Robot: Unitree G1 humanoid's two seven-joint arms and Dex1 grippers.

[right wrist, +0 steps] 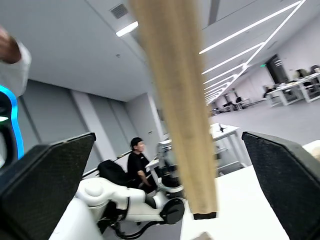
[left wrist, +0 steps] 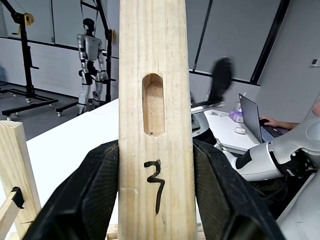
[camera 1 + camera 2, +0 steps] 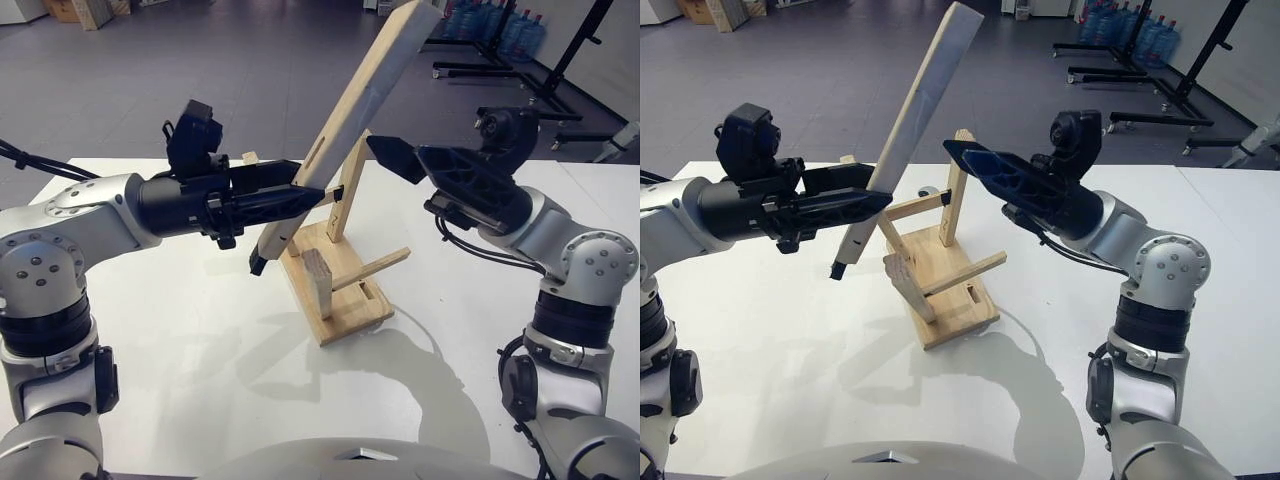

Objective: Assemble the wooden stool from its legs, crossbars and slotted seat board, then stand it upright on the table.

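Lower centre, flat on the white table: a flat board with a slot cut near its right edge. Standing out of it are a short block at the near end and a thin crossbar slanting right. Behind these, an upright leg. Left of centre, left gripper clamped tight on a long slotted board, gripping just below its slot. Tilted, with black-tipped lower end down by the flat board's far left corner and upper end reaching the top of the frame, right of centre. Right of centre, right gripper spread wide and holding nothing, tips just beside the leg's top. In the right wrist view, a wooden piece between its fingers, untouched.
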